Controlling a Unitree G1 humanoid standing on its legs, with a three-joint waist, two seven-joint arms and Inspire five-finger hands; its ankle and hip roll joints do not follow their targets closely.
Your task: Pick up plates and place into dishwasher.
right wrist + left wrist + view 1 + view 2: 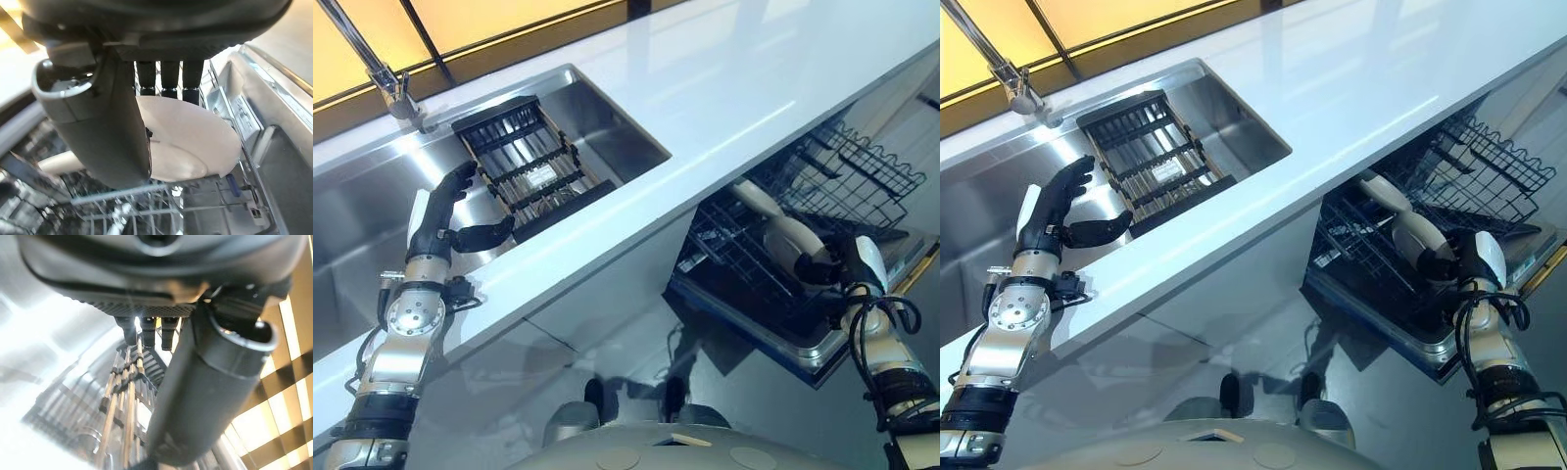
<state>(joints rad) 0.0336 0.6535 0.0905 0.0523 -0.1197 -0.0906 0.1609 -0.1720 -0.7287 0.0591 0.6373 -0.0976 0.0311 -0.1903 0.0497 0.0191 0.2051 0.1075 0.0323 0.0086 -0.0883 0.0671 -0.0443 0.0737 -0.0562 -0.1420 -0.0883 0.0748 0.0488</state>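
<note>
The right hand (pixel 842 262) pinches a round white plate (pixel 190 142) between thumb and fingers, the plate at the hand's 10 o'clock, standing in the black wire dishwasher rack (pixel 862 166) beside another white plate (pixel 756 199). The left hand (pixel 1056 215) hangs with fingers spread over the steel sink (pixel 617 132), the slatted drying rack (pixel 524 157) at its 2 o'clock.

Eye views: from the head, looking down on the white countertop (pixel 724 88), steel sink (pixel 607 108) and open dishwasher's black wire rack (pixel 842 176); both share this scene.
Left wrist view: very near, facing the slatted drying rack (pixel 127 401).
Right wrist view: very near, facing the white round plate (pixel 190 139).
</note>
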